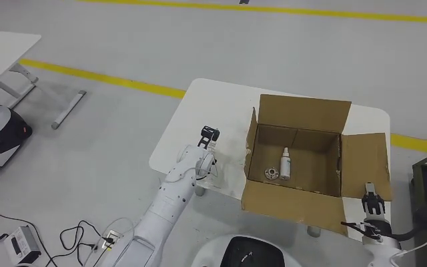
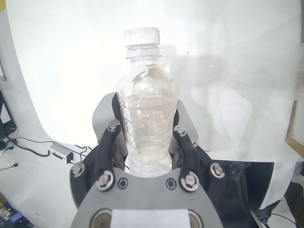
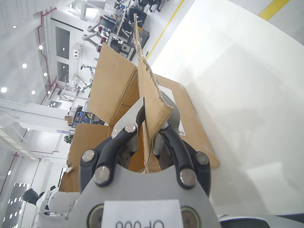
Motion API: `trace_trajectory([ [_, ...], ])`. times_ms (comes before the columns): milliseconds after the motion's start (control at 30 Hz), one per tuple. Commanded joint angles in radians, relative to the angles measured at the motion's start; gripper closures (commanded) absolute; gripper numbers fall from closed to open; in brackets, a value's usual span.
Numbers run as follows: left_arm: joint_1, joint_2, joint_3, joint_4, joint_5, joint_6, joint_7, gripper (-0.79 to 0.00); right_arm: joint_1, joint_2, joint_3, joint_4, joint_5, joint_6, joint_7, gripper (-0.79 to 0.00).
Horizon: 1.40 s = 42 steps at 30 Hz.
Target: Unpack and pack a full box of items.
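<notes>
Top view placed the left hand over the bench, beside the open cardboard box and clear of its walls. In the left wrist view that hand was clamped on a clear plastic bottle, fingers on the ribbed body and the white cap pointing away from the wrist. The bottle looked empty, so it probably weighed little and could dent under a hard squeeze.

The right hand sat at the box's side flap. In the right wrist view it pinched the flap's torn edge between narrowed fingers, most likely to steady the box and keep its mouth open for the other arm.

Inside the box lay a small white spray bottle and a ring-shaped piece just beside it. With the bottle outside the box and two items left inside, I judged that unpacking was under way.
</notes>
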Motion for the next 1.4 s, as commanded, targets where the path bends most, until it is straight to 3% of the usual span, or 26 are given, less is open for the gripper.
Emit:
trace_trajectory([
  [0,-0.007,0.0,0.002,0.01,-0.001,-0.003,0.003,0.0,0.0,0.0,0.0,0.0,0.0,0.0,0.0,0.0],
  [200,-0.015,0.002,0.008,0.028,0.006,-0.02,0.007,-0.006,0.0,0.0,0.0,0.0,0.0,0.0,0.0,0.0],
  [267,-0.017,0.002,0.009,0.038,0.009,-0.026,0.008,-0.077,0.0,0.0,0.0,0.0,0.0,0.0,0.0,0.0],
  [433,-0.021,0.003,0.014,0.053,0.01,-0.039,0.014,-0.111,0.0,0.0,0.0,0.0,0.0,0.0,0.0,0.0],
  [500,-0.021,0.004,0.017,0.06,0.011,-0.042,0.018,-0.185,0.0,0.0,0.0,0.0,0.0,0.0,0.0,0.0],
  [633,-0.031,0.004,0.03,0.081,0.035,-0.049,0.031,-0.363,0.0,0.0,0.0,0.0,0.0,0.0,0.0,0.0],
  [667,-0.033,0.004,0.03,0.086,0.031,-0.05,0.033,-0.536,0.0,0.0,0.0,0.0,0.0,0.0,0.0,0.0],
  [700,-0.036,0.004,0.03,0.091,0.027,-0.05,0.033,-0.785,0.0,0.0,0.0,0.0,0.0,0.0,0.0,0.0],
  [900,-0.044,0.004,0.034,0.092,0.019,-0.064,0.024,-0.785,0.0,0.0,0.0,0.0,0.0,0.0,0.0,0.0],
  [1067,-0.028,0.008,0.022,0.025,0.009,-0.073,0.009,-0.785,0.0,0.0,0.0,0.0,0.0,0.0,0.0,0.0],
  [1200,0.008,0.015,-0.007,-0.112,-0.007,-0.072,-0.018,-0.785,0.0,0.0,0.0,0.0,0.0,0.0,0.0,0.0],
  [1367,0.084,0.024,-0.057,-0.375,-0.036,-0.062,-0.091,-0.785,0.0,0.0,0.0,0.0,0.0,0.0,0.0,0.0],
])
